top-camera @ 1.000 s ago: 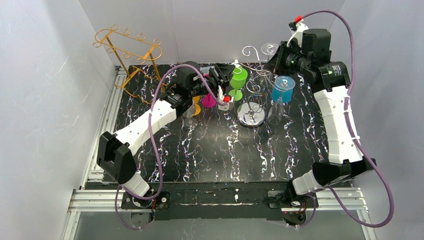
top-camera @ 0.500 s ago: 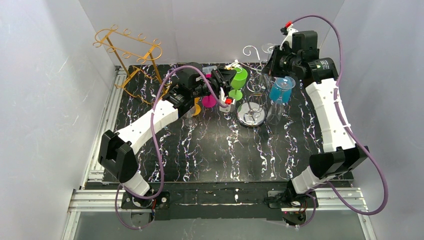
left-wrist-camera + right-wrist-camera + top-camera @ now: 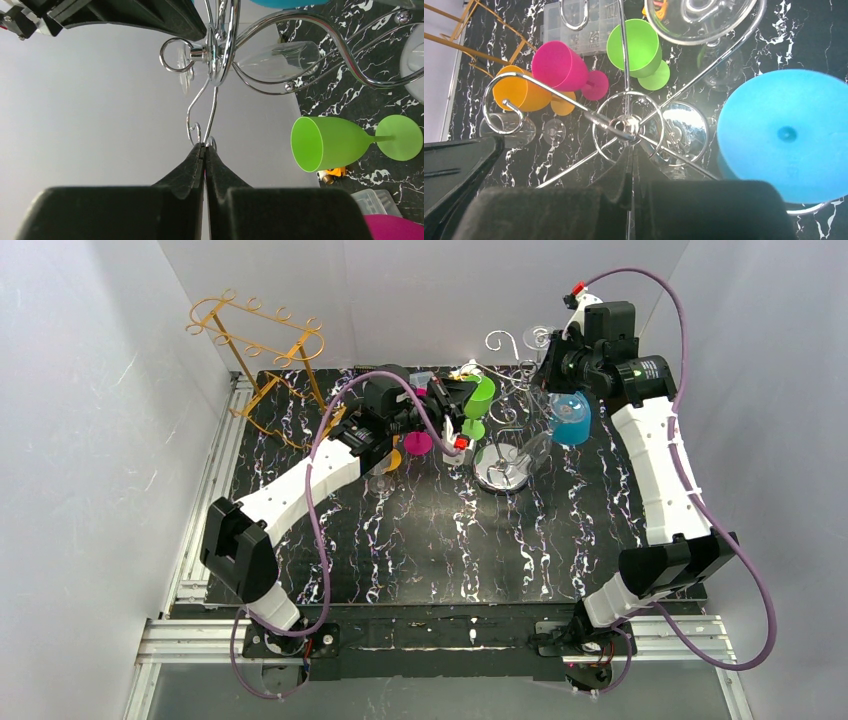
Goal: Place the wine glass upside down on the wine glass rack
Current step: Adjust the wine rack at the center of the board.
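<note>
**Blue wine glass (image 3: 786,135) foot-up at the wine glass rack (image 3: 626,125), both grippers clenched**

The glass hangs inverted at the rack's right-hand arm, toward the far right corner of the table (image 3: 420,550); I cannot tell whether its foot rests fully in the wire loop. The left gripper (image 3: 204,148) is clenched on nothing, near the tip of a rack hook. The right gripper (image 3: 631,150) has its jaws pressed together over the rack's hub, grasping nothing I can make out. The glass looks like opaque plastic: light, stiff, smooth, probably slippery and hardly fragile. The stem just under the foot seems the best hold, since it must slide between the wires, and the wire rack itself looks light and easy to tip.
</note>
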{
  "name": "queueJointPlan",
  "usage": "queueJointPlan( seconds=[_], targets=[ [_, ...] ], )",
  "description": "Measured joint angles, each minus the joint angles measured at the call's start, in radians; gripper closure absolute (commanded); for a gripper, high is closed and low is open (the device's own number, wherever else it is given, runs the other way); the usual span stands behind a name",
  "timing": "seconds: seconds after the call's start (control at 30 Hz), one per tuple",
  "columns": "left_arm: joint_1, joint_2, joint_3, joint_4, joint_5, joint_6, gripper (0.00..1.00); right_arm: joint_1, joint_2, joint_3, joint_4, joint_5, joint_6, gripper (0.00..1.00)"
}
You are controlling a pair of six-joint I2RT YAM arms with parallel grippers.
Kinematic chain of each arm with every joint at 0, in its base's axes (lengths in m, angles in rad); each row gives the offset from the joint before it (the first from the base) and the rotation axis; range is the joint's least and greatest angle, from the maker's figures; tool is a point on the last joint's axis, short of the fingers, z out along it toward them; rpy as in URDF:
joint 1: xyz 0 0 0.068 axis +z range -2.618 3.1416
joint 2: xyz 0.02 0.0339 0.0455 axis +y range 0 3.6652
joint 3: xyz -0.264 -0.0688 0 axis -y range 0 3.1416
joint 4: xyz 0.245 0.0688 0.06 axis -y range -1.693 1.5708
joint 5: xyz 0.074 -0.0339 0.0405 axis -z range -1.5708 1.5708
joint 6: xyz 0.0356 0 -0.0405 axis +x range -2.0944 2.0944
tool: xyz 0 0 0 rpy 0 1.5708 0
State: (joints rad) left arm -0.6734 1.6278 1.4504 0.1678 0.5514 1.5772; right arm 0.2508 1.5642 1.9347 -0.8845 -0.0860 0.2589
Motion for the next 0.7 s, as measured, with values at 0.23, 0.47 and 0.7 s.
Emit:
queueJointPlan(
  seconds=[0.23,0.47,0.7],
  targets=[
    [-0.012,-0.077,-0.050,0.011,-0.027,-0.060,0.18,0.000,0.000,0.000,0.000,-0.013,-0.002,0.81],
    [-0.013,-0.255,-0.072,-0.118,-0.238,-0.387,0.07,0.007,-0.023,0.013,0.000,-0.064,0.005,0.63],
    [0.093,-0.404,-0.028,-0.456,-0.454,-0.810,0.07,0.125,-0.044,0.132,-0.007,-0.021,0.018,0.52]
  ],
)
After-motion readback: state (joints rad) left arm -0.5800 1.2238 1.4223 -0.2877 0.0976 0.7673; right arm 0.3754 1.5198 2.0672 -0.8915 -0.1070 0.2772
